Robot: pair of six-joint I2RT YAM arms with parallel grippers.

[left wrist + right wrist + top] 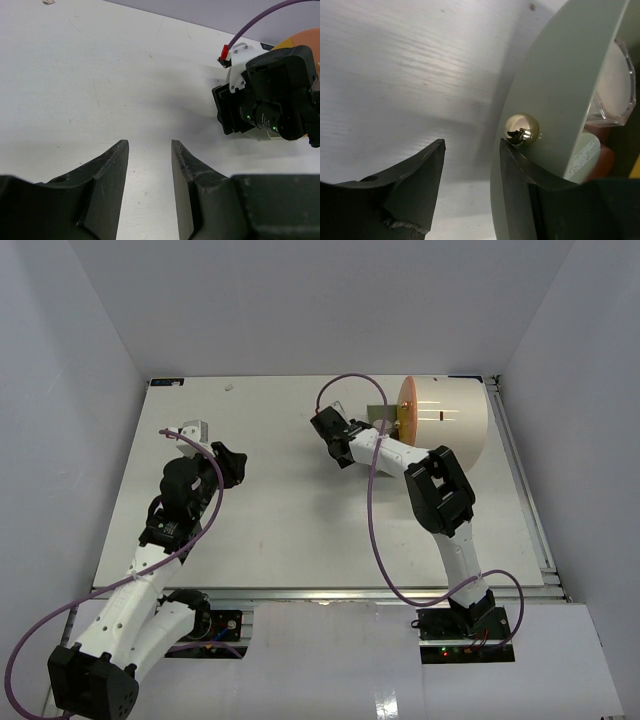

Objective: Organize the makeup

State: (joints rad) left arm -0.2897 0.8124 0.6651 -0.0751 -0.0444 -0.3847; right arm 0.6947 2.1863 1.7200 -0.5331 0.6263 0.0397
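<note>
Right wrist cam: your right gripper (471, 145) is part open w/ nothing btwn fingers; 1 fingertip sits just beside the gold knob (521, 129) on the drawer (555, 75). Makeup (615, 85) shows behind that knob, inside the open drawer. Your left gripper (149, 145) is part open too, empty, over the table (75, 75).

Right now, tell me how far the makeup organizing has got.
Done, apparently: no loose makeup shows on the table; a clear-lidded compact sits inside the cream case's pulled-out drawer. In hand: the right fingers, open, are beside the gold knob of that open drawer. Remaining: probably shutting that drawer. The left fingers are open, empty.
</note>
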